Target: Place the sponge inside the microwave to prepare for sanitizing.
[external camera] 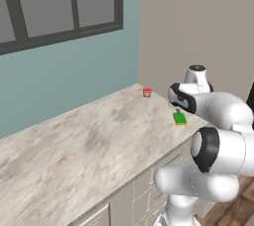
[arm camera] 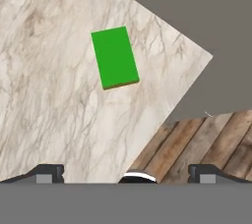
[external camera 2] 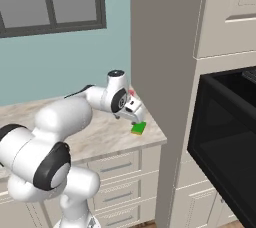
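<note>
1. The right base view takes in the microwave (external camera 2: 225, 142), a black built-in box set in the cabinet column to the right of the counter, its door swung open toward the camera and the dark cavity showing. The left base view gives the long run of the counter (external camera: 84, 141) instead, with a small red cup (external camera: 147, 91) at its far end by the beige wall.
2. The hand view looks straight down on the sponge (arm camera: 114, 57): a flat green rectangle with a thin yellow edge along one short side. It lies flat on the counter near the corner, where the stone gives way to wooden floor planks (arm camera: 206, 144).
3. The counter is pale marble with grey-brown veining; below it sit light drawer fronts (external camera 2: 120, 169) with bar handles. A dark-framed window (external camera: 44, 7) sits in the teal wall behind.
4. The gripper (arm camera: 125, 179) has its two dark fingertips (arm camera: 48, 174) spread wide at the bottom of the hand view, with nothing between them. In the right base view the hand hangs just above the sponge, clear of it.
5. In the left base view the arm's forearm and elbow cover much of the counter's near right corner, and the sponge (external camera: 179, 118) shows just beside the wrist. The tall beige panel (external camera 2: 165, 72) stands between the counter end and the microwave.
</note>
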Motion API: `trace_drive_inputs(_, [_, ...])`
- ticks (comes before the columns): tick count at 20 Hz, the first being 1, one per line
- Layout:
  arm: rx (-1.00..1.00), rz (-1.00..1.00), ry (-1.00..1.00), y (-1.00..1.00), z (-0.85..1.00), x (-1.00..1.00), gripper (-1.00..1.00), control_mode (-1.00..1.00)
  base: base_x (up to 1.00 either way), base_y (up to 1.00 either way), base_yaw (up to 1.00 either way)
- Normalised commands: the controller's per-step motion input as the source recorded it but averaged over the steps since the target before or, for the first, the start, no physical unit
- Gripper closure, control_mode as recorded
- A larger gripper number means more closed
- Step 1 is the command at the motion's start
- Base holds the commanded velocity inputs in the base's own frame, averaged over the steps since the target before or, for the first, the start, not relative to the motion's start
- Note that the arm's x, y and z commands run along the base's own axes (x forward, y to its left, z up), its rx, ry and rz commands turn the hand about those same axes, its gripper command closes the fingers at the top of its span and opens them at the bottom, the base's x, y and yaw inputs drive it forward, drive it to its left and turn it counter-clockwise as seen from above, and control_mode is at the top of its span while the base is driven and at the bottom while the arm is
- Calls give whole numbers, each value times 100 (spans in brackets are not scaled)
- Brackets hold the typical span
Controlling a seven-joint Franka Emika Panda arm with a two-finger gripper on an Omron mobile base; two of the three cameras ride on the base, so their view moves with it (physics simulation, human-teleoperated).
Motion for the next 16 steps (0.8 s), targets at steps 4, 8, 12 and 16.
trace_drive_inputs(4, [0, 0, 0, -35, -18, 41, -100, -100, 0, 0, 0])
trace_drive_inputs(8, [0, 3, -5, -21, -27, 36, -100, -100, 0, 0, 0])
trace_drive_inputs(12, [3, 11, 0, 0, -5, 24, -100, -100, 0, 0, 0])
trace_drive_inputs(16, [1, 10, 0, 0, -11, 29, -100, -100, 0, 0, 0])
